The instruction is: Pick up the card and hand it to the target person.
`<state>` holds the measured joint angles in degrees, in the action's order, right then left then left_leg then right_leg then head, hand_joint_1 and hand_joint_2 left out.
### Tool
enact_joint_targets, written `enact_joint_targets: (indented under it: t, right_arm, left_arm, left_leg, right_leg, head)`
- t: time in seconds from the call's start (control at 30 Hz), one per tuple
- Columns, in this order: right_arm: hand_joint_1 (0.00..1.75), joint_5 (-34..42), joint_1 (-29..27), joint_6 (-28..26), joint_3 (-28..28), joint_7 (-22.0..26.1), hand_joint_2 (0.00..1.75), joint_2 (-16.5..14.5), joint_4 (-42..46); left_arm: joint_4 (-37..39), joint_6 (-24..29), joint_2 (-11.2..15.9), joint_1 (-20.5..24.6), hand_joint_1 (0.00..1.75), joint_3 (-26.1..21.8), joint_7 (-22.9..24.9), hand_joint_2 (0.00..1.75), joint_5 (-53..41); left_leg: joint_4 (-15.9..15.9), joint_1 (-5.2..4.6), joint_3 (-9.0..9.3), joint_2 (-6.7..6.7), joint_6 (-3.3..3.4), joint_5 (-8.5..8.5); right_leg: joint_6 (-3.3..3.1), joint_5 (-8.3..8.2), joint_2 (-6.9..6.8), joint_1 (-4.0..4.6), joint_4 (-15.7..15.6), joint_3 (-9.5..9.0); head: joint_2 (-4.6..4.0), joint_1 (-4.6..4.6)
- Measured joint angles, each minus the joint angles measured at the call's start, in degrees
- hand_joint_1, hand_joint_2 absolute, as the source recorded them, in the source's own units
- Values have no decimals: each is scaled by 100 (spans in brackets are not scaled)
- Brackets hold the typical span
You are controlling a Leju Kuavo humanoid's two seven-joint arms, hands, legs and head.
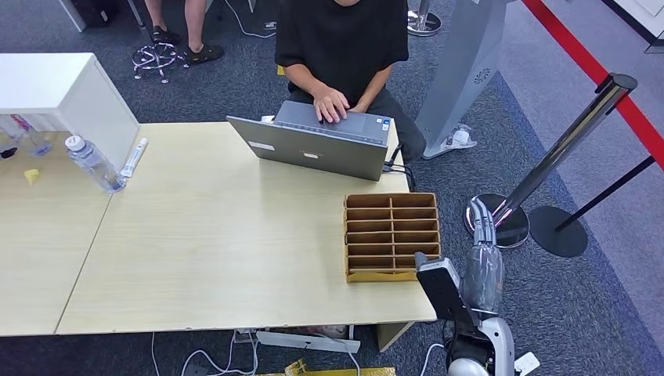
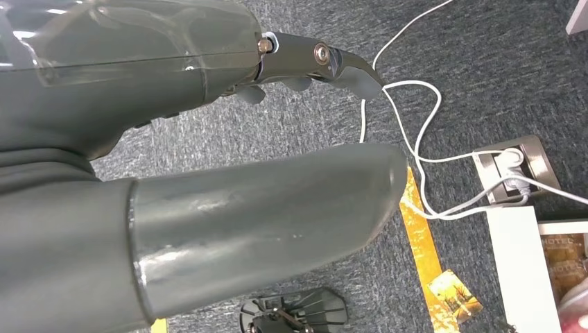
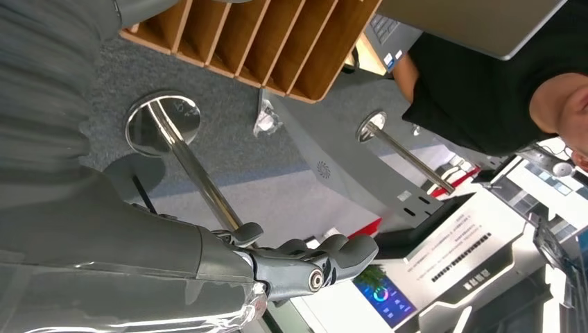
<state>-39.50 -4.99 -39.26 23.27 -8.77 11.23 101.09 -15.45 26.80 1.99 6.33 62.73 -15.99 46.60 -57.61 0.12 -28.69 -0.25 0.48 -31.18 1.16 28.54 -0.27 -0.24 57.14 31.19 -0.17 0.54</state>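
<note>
Wooden slotted organizer (image 1: pixel 391 235) sits just beside right hand (image 1: pixel 484 227), fingers extended, empty. Left wrist view adds left hand (image 2: pixel 208 139), open above carpet; card not discernible.

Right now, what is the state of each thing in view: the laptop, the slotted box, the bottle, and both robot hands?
laptop: open, a person typing on it.
slotted box: flat on the table, slots look empty, no card visible.
bottle: capped, upright.
right hand: raised beside the box, holds nothing, fingers extended.
left hand: hangs over the floor, holds nothing.
</note>
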Motion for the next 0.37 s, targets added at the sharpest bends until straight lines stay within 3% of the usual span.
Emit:
enact_joint_targets:
  t: [0.37]
  right_arm:
    - [0,38,-161,-1,-136,198,175,-285,-2]
  left_arm:
    - [0,1,0,-1,0,-3,15,0,21]
  left_leg:
    - [0,0,0,0,0,0]
  right_leg:
    - [0,0,0,0,0,0]
  head:
    - [0,0]
